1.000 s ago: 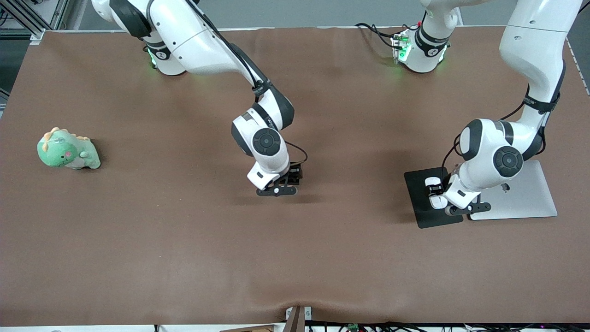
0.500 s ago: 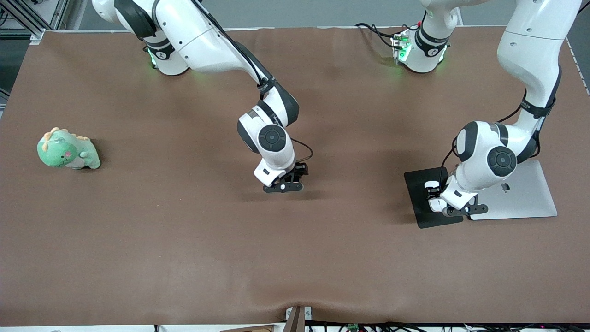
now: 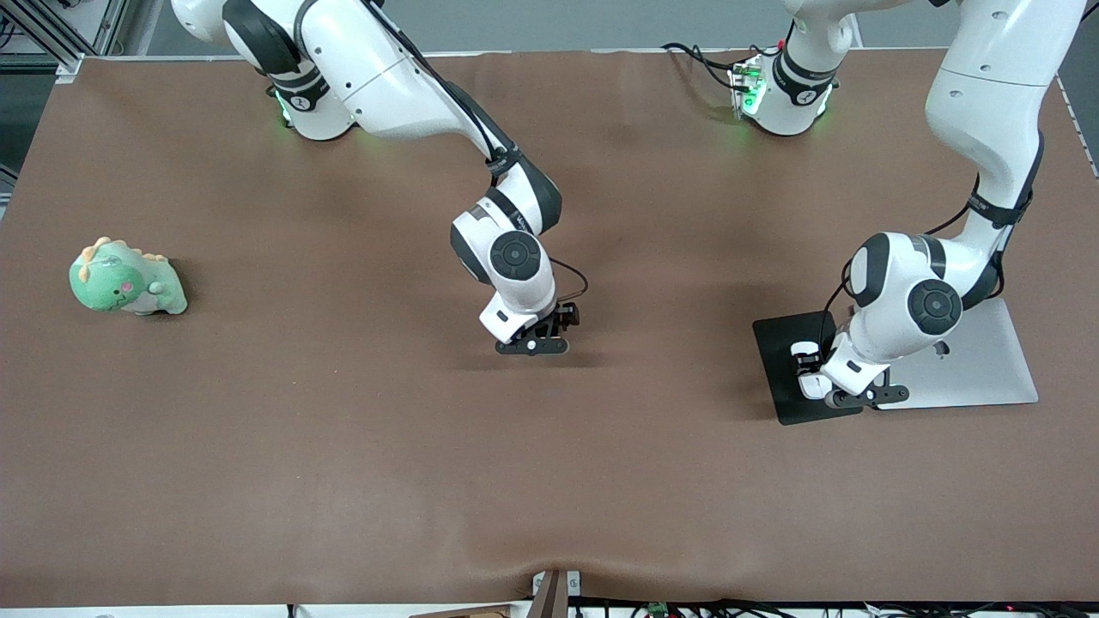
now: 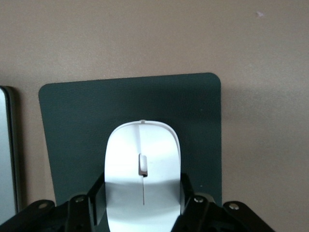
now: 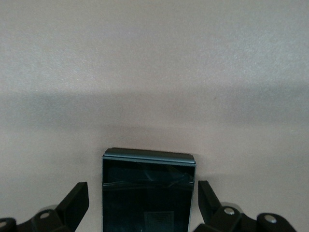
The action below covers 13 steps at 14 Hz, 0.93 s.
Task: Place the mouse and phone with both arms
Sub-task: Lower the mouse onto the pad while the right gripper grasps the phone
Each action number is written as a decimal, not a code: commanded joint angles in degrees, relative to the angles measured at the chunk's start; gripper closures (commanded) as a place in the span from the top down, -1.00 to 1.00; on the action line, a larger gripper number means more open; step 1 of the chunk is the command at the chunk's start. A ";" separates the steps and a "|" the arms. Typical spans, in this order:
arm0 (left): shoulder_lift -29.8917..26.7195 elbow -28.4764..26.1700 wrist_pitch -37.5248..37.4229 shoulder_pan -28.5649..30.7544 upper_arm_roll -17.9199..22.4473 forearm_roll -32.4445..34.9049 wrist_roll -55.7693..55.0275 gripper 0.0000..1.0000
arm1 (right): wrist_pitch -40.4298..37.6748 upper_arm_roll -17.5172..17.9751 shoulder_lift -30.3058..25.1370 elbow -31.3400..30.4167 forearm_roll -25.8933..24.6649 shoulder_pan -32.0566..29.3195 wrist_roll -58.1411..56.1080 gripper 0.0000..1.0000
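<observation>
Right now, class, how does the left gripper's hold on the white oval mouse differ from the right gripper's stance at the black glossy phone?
The left gripper is shut on the white oval mouse over a dark mat; the right gripper stands open, fingers apart from the black glossy phone. Both straddle their object.

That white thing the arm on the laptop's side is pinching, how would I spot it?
Find the silver laptop at the left arm's end of the table; beside it lies a dark mat. Over that mat the left gripper is shut on the mouse. It is the only glossy white oval there, with a thin grey line down its top.
</observation>
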 commanded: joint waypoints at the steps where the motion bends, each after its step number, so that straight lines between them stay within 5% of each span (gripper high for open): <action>1: 1.67 2.26 0.41 0.40 -0.29 1.37 0.07 -0.06 | 0.36 -0.46 1.12 0.92 -0.30 0.66 2.79 1.00; 8: 2.90 2.88 0.41 0.49 -0.29 2.87 0.16 0.05 | 1.85 -0.55 1.82 1.01 -0.38 0.66 7.53 1.00; 9: 2.99 3.05 0.41 0.49 -0.29 2.87 0.16 0.18 | 2.12 -0.55 2.08 1.10 -0.38 0.66 8.06 1.00; 11: 3.08 3.14 0.41 0.49 -0.29 2.87 -0.10 0.94 | 2.12 -0.64 2.08 1.10 -0.56 0.66 8.59 1.00; 13: 2.81 3.32 0.24 0.40 -0.29 2.87 -0.28 1.00 | 2.56 -0.81 2.08 1.19 -1.08 0.66 8.51 1.00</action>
